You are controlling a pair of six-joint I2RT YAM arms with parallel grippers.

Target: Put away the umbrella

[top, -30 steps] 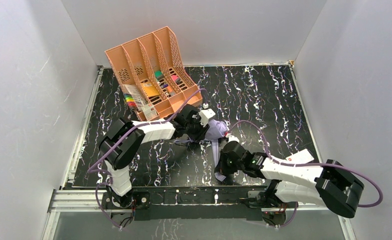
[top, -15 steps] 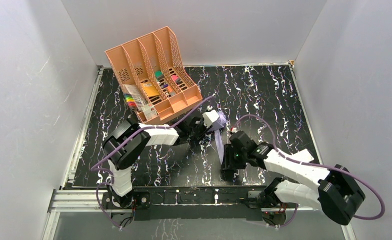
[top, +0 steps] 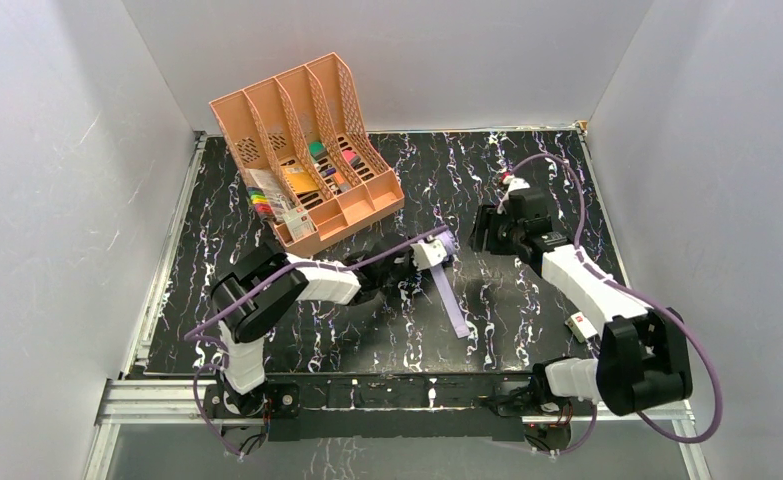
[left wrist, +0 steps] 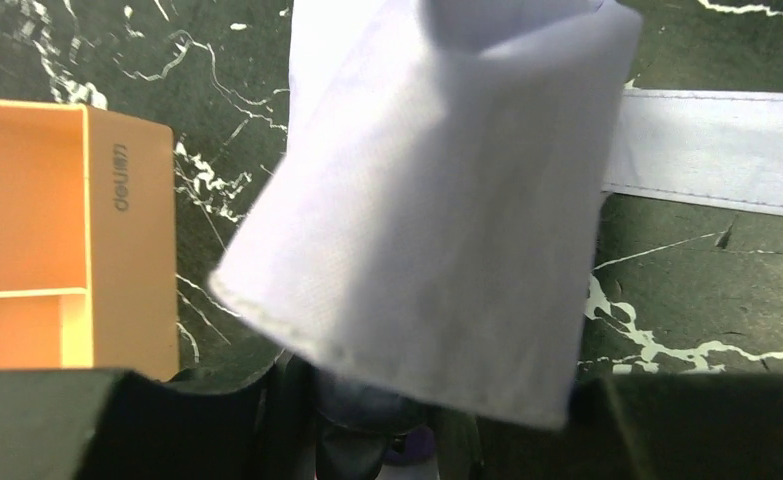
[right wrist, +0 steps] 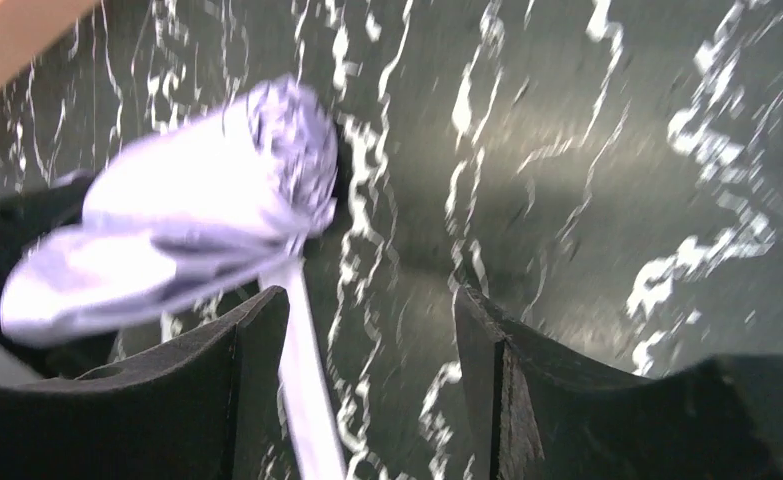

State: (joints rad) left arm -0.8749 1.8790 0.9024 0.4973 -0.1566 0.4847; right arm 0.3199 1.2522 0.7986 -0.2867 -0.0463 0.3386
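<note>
While L gripper (top: pixel 432 255) clamps umbrella (left wrist: pixel 427 220), R gripper (right wrist: pixel 372 305) spread.

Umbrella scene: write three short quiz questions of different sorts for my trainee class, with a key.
1. True or false: the right gripper is open and holds nothing.
2. Which one holds the umbrella? A the left gripper; B the right gripper; C neither.
3. Fill in: the umbrella's strap trails down onto the ____.
Key: 1 true; 2 A; 3 table.
</note>
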